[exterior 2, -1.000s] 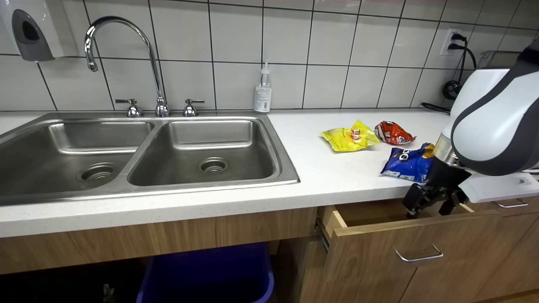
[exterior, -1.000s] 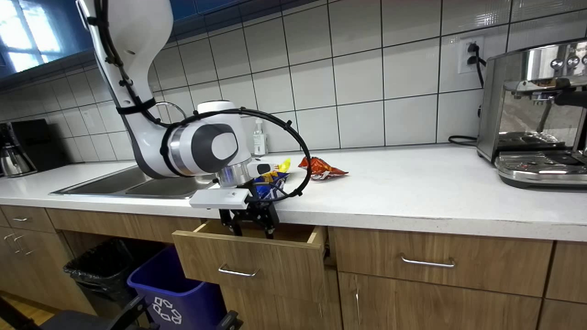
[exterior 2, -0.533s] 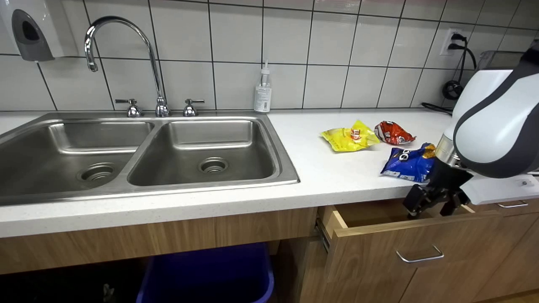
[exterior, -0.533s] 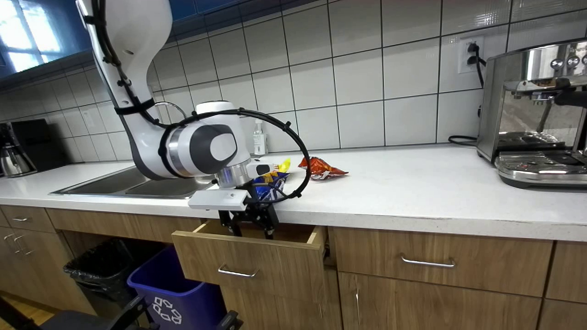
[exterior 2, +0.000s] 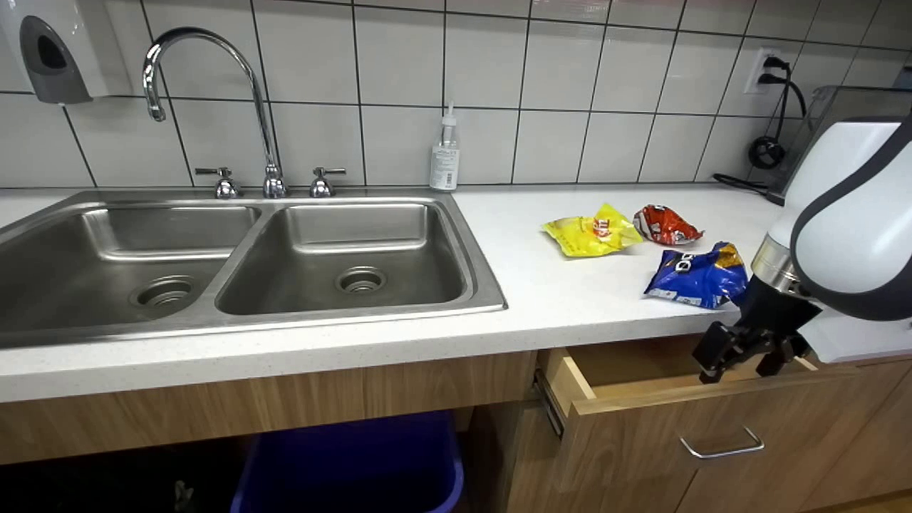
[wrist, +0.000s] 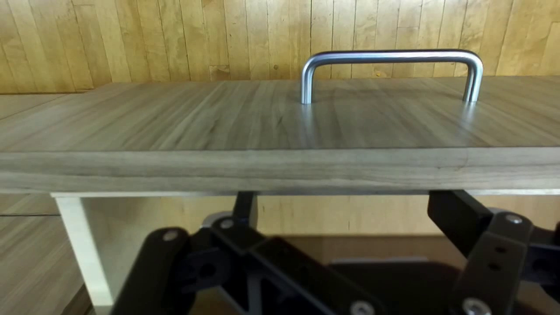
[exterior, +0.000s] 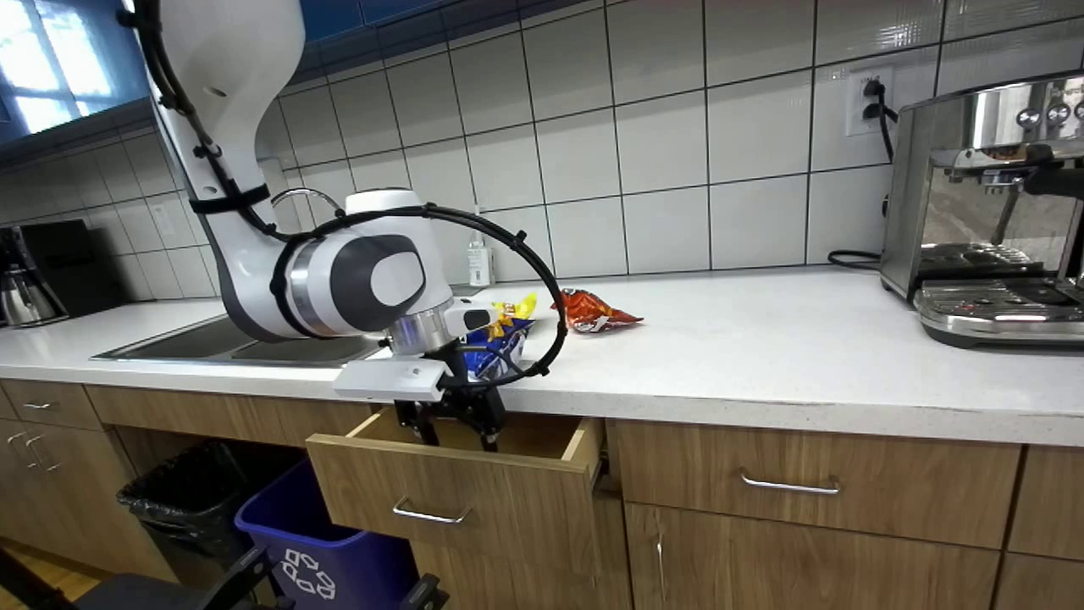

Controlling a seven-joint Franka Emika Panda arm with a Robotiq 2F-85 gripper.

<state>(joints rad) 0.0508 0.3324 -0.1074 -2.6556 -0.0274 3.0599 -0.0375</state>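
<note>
As the gripper [exterior 2: 741, 372], spread wide, moved nearer, the wooden drawer [exterior: 491, 491] slid further out. That leaves more room inside exposed.

**Surrounding Fixtures and Appliances**

- Double-basin steel sink [exterior 2: 479, 278]: recessed in white counter [exterior 2: 513, 285].
- Faucet [exterior 2: 264, 125]: mounted at rear of sink.
- Pump bottle [exterior 2: 445, 165]: upright, near sink's rear corner.
- Espresso machine [exterior: 991, 203]: on counter.
- Blue recycling bin [exterior: 364, 563]: beside black-lined bin [exterior: 161, 512].

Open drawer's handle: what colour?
Silver; the handle shows best in the wrist view.
</note>
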